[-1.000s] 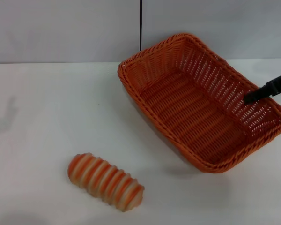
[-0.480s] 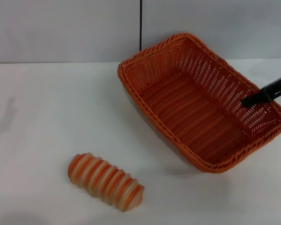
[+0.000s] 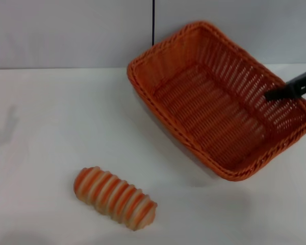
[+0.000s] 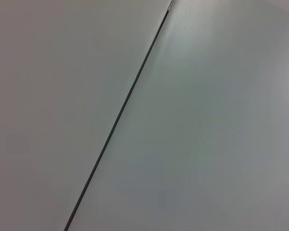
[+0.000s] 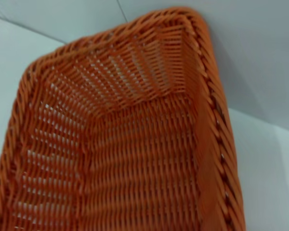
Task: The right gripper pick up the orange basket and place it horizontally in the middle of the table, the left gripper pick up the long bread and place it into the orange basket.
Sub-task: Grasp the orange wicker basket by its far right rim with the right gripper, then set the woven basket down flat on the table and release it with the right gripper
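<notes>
The orange basket point(image 3: 214, 102) hangs at the right rear of the table point(image 3: 51, 127), askew and tilted, its near end raised above its shadow. My right gripper point(image 3: 290, 91) comes in from the right edge and is shut on the basket's right rim, one dark finger showing inside the wall. The right wrist view is filled by the orange basket point(image 5: 135, 159) seen from above its rim. The long bread point(image 3: 115, 198), striped orange and cream, lies on the table at the front left, well apart from the basket. My left gripper is out of view.
A grey wall with a thin dark vertical seam point(image 3: 153, 28) stands behind the table. The left wrist view shows only that wall and the seam point(image 4: 120, 113). White tabletop stretches between bread and basket.
The basket has risen and tipped, its near corner lifting off the table with the right gripper holding its rim. The bread has not moved.
</notes>
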`<state>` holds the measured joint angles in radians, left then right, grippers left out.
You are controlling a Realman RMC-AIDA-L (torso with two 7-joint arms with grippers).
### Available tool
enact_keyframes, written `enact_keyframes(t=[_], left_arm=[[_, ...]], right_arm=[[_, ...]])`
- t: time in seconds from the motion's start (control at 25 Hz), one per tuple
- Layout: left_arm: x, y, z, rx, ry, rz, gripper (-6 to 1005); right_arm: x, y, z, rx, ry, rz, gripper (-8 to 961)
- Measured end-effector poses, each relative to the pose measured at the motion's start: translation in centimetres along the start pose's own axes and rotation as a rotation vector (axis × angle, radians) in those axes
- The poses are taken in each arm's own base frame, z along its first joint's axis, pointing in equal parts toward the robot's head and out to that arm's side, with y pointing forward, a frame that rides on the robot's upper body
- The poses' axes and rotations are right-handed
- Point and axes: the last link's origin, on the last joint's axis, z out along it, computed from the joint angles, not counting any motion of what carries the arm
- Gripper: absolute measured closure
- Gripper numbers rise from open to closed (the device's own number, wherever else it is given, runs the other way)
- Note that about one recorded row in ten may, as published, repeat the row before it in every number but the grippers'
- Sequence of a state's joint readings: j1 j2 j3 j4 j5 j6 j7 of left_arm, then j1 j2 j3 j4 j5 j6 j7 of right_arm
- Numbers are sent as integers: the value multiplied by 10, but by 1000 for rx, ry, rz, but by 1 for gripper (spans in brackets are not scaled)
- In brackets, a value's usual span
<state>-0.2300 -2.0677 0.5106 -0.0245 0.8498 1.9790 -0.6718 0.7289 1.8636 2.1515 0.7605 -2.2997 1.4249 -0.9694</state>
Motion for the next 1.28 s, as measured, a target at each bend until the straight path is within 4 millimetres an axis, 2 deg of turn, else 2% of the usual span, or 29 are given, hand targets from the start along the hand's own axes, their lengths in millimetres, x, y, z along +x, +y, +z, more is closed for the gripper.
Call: enact_keyframes(t=[0.32,0.36,0.44,0.48,0.52,0.56,0.6,0.68,1.0,1.28], left_arm=[[0,0,0,3,1,1,229],[0,0,0,3,1,2,229],[0,0,-1,4,1,2,229],[0,-1,-1,4,2,2,230],[0,-1,-1,4,2,2,230],[1,-1,-1,5,2,2,230],[1,-1,-1,5,2,2,230],[1,-1,-1,5,2,2,230],[-2,0,4,-2,1,2,232],[-4,1,6,-2,-4,-2,233]], right_arm=[[-1,19,-23,-103,-97,-146,815],[-2,24,-33,-124,-121,-190,815],[-2,25,-38,-129,-129,-204,815],[-3,28,-47,-133,-144,-231,816],[-3,28,-47,-133,-144,-231,816],[-4,30,-58,-140,-164,-262,816],[-4,30,-58,-140,-164,-262,816],[-6,34,-70,-167,-206,-318,815],[-3,43,-80,-241,-238,-495,816],[1,45,-70,-287,-62,-583,815]])
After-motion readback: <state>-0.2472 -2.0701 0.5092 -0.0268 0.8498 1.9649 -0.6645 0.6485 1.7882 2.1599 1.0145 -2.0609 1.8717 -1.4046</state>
